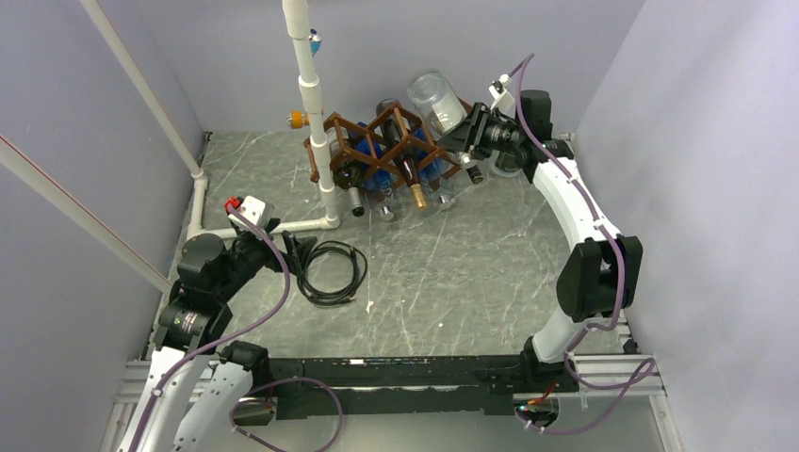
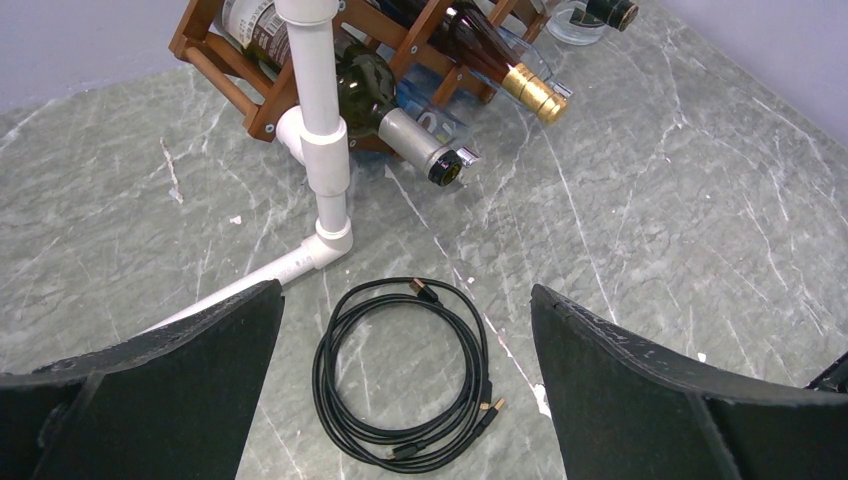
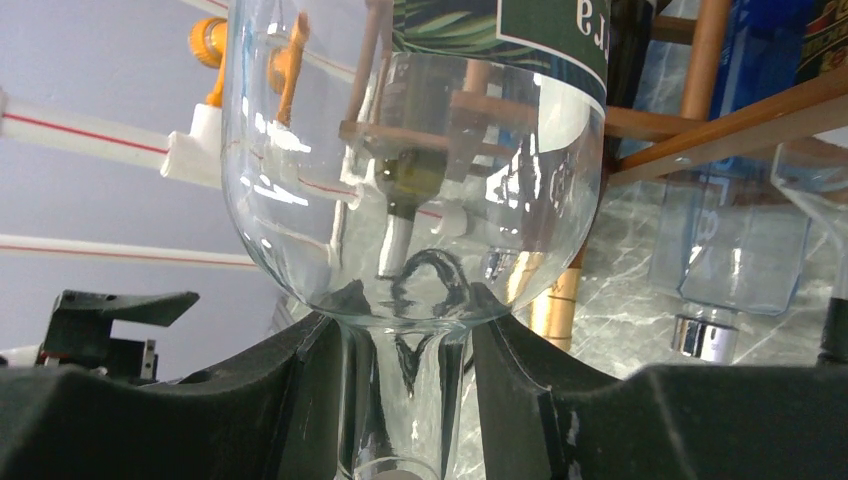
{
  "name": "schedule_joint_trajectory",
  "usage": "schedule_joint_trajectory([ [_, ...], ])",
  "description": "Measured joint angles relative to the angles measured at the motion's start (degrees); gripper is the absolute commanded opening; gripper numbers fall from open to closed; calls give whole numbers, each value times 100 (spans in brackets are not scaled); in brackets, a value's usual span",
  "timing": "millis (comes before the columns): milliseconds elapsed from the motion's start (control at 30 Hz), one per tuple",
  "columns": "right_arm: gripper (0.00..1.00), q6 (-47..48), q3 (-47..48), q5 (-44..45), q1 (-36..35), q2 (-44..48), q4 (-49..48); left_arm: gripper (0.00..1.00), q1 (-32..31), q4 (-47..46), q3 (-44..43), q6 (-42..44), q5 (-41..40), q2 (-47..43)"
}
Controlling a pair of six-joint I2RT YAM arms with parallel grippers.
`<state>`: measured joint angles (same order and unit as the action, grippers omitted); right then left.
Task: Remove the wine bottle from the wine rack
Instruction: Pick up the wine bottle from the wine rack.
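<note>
The dark brown lattice wine rack point(image 1: 377, 141) stands at the back of the table and holds several bottles. A clear glass wine bottle point(image 1: 435, 99) slants base-up over the rack's top right end. My right gripper point(image 1: 468, 127) is shut on its neck. In the right wrist view the black fingers point(image 3: 290, 400) press both sides of the neck under the round shoulder of the clear bottle point(image 3: 410, 180), with rack slats point(image 3: 720, 110) just behind. My left gripper point(image 1: 300, 252) hovers high at the left, open and holding nothing point(image 2: 405, 290).
A coiled black cable point(image 2: 322, 375) lies on the table under the left gripper. A white PVC pipe frame point(image 1: 311, 104) rises just left of the rack. A dark bottle with a silver cap point(image 2: 400, 125) and a gold-capped one point(image 2: 525, 88) stick out of the rack's front.
</note>
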<state>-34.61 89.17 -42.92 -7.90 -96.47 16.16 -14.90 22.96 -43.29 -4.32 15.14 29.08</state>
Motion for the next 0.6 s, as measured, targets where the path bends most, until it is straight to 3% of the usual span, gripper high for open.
schedule_joint_trajectory([
  [600, 0, -55, -1250, -815, 0, 1215, -179, 100, 20, -63, 90, 0, 7, 0],
])
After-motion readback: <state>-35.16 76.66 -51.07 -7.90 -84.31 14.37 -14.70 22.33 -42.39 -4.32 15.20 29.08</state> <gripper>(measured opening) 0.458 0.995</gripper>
